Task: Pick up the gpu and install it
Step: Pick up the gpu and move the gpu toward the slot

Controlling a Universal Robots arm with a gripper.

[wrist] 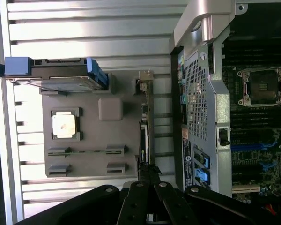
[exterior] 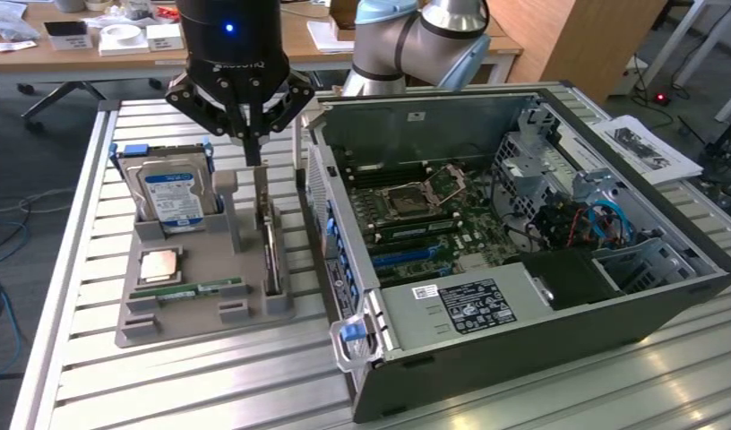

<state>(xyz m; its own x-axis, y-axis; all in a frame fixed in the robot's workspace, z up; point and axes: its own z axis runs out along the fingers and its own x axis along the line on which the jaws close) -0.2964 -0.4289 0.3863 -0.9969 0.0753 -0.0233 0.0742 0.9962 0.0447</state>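
In the exterior view the end effector (exterior: 253,154) hung clenched, fingertips pressed together, just over the far end of the gpu (exterior: 271,246). Whether it touched the card could not be told. The gpu stood on edge in a slot of the grey tray (exterior: 144,327), on the side nearest the open computer case (exterior: 652,309). A hard drive (exterior: 171,195) stood upright at the tray's far end, with a processor (exterior: 162,266) lying flat and a RAM stick (exterior: 205,288) standing on edge nearer the camera. The slatted metal desk (exterior: 162,390) carried tray and case. Behind it stood a wooden table (exterior: 67,55) with small boxes, and cables lay on the floor at the exterior view's left.

The wrist view looked straight down. It showed the gpu (wrist: 144,126) as a thin strip, the closed end effector (wrist: 148,171) over one end, and only a narrow gap to the case's perforated wall (wrist: 196,98). The motherboard (wrist: 260,122) lay exposed inside. Bare desk slats (wrist: 84,28) stretched beyond the hard drive (wrist: 56,77).
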